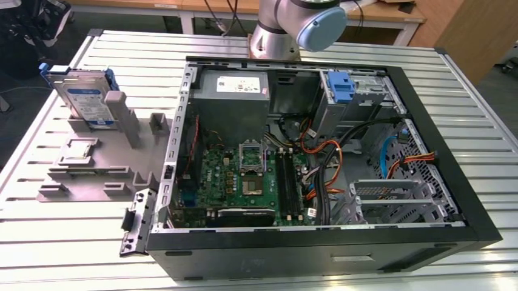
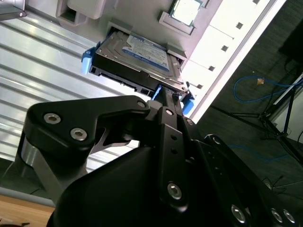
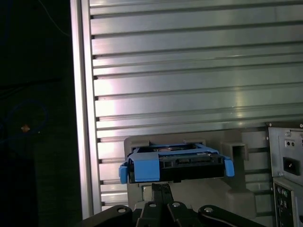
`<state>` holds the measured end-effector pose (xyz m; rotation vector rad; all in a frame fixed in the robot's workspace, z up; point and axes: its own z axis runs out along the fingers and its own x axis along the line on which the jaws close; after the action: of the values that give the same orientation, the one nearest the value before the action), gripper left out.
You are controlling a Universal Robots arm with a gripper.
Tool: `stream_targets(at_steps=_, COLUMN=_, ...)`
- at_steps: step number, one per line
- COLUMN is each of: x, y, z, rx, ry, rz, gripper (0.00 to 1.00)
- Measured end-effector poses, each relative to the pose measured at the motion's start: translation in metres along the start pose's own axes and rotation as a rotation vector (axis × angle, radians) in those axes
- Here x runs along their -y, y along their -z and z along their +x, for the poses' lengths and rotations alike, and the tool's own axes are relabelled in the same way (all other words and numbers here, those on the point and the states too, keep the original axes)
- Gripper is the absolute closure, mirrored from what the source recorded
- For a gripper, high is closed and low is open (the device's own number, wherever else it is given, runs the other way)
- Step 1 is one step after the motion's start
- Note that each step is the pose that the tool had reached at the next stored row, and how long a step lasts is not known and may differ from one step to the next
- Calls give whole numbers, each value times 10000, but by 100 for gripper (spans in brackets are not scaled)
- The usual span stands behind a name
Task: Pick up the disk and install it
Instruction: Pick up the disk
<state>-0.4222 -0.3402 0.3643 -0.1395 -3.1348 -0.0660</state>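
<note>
Standing on its edge, the flat grey metal disk (image 1: pixel 84 91) with the white-and-blue label and the blue plastic frame is seen at the exterior view's left. It is held up by a grey plastic holder (image 1: pixel 97 176) that lies on the ribbed silver metal bench (image 1: pixel 48 254). A tall grey post (image 1: pixel 120 118) of the holder is set just beside the disk. A small square silver chip (image 1: pixel 79 151) is laid flat in the holder, near the disk.

The big black open computer case (image 1: pixel 324 254) is placed beside the holder, on the exterior view's right. Its side wall is found between the disk and the inside of the case. Inside, a large grey power box (image 1: pixel 232 91), a green board (image 1: pixel 242 176), orange wires (image 1: pixel 332 157) and a silver metal cage with a blue latch (image 1: pixel 348 91) are packed close together. The grey robot arm (image 1: pixel 292 24) is mounted behind the case.

In the second wrist view the black claw (image 2: pixel 166 97) is pointed at the disk. The disk is not held by the claw. The claw is closed.
</note>
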Motion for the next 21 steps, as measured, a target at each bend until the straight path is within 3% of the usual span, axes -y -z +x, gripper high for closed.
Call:
stream_targets(at_steps=12, x=0, y=0, z=2, rx=1, ry=-37, rz=0, gripper=90)
stream_targets(at_steps=21, x=0, y=-2, z=2, rx=20, ry=-518, rz=-2, gripper=90)
